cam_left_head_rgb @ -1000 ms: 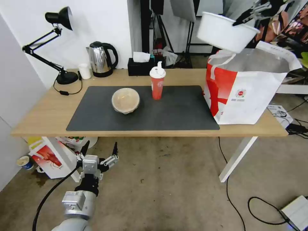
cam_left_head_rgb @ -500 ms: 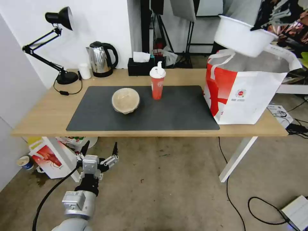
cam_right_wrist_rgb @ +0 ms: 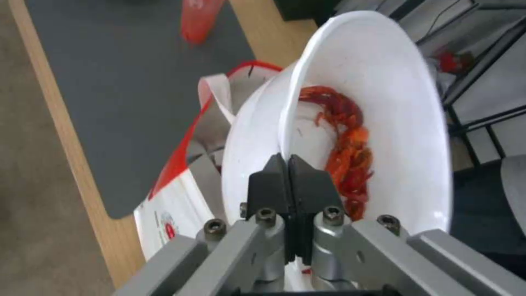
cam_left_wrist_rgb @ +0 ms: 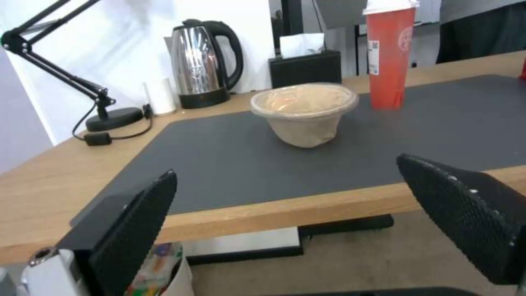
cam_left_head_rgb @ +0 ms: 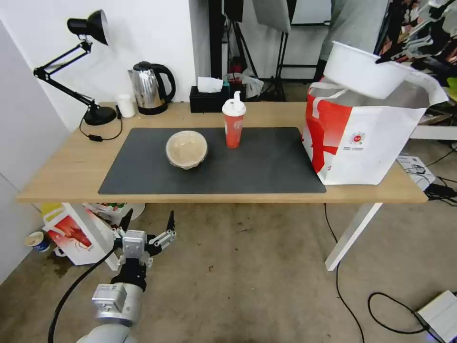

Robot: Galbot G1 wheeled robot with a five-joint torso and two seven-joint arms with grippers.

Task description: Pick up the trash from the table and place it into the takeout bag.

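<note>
Right gripper (cam_right_wrist_rgb: 289, 164) clamped on white bowl (cam_left_head_rgb: 364, 70) rim, now lower over takeout bag (cam_left_head_rgb: 366, 128) mouth than a second ago. Basically drop time. Left gripper (cam_left_head_rgb: 147, 224) open, parked low.

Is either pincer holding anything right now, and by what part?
The right pincer grips the wide white plastic bowl by its rim, above the takeout bag. The left pincer holds nothing.

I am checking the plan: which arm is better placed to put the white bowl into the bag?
Probably the right. The right gripper is shut on the white bowl rim and holds it above the open bag. The left gripper hangs open below the table edge, far from the bag.
</note>
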